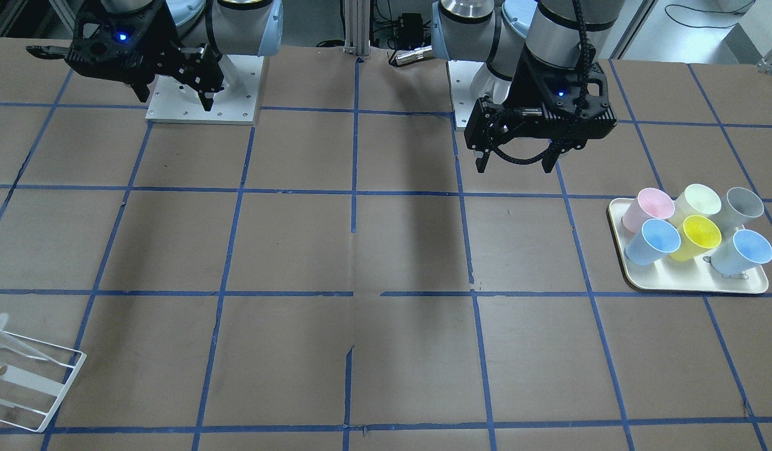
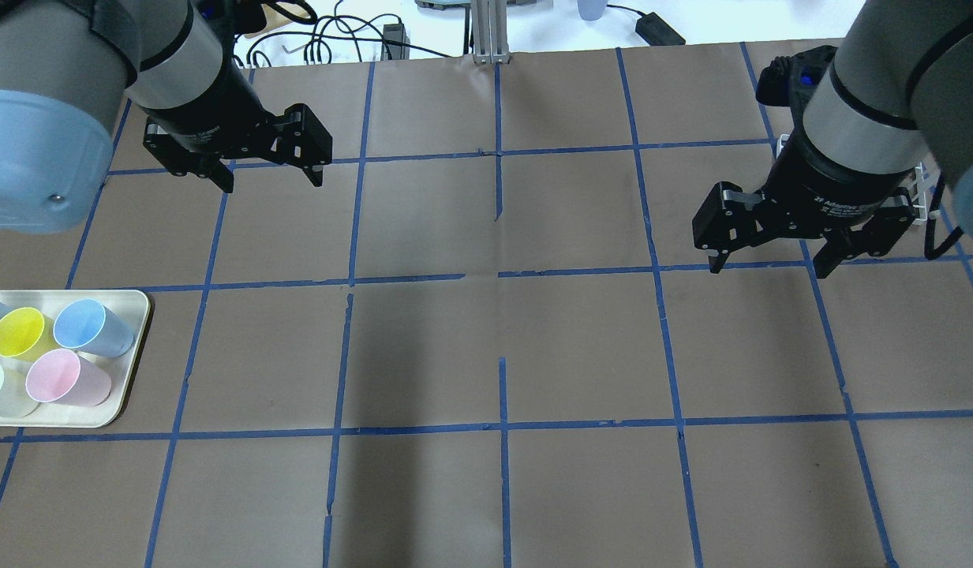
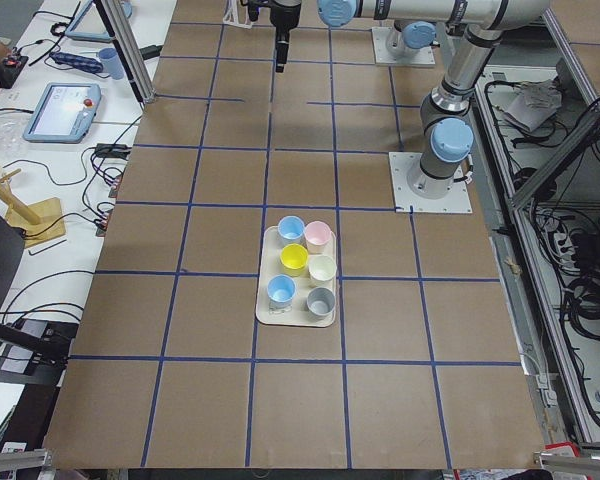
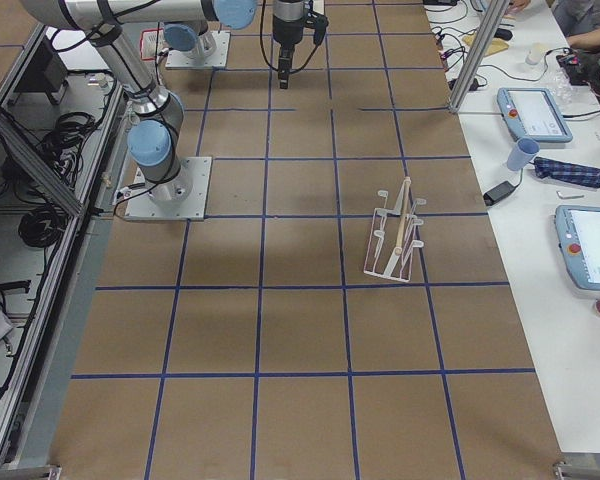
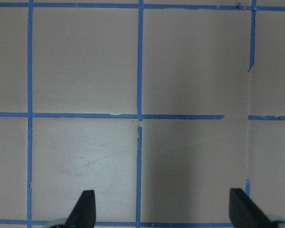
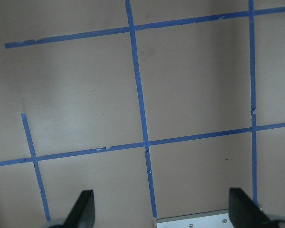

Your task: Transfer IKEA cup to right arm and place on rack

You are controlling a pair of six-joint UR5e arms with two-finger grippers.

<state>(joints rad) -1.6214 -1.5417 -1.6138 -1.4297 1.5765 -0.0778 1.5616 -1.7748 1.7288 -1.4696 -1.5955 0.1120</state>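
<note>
The IKEA cup (image 1: 744, 207) is pale grey and stands upright at the far corner of the cream tray (image 1: 692, 288), among pink, cream, yellow and light blue cups; it also shows in the exterior left view (image 3: 321, 299). It is out of the overhead view. The white wire rack (image 1: 29, 376) stands at the opposite end of the table, also in the exterior right view (image 4: 398, 235). My left gripper (image 1: 515, 168) is open and empty, hovering above the table short of the tray. My right gripper (image 1: 174, 100) is open and empty near its base plate.
The tray (image 2: 131, 347) sits at the table's left edge in the overhead view. The brown table carries a blue tape grid. The right arm's base plate (image 1: 201, 100) lies under the right gripper. Both wrist views show taped table between open fingers (image 5: 83, 209).
</note>
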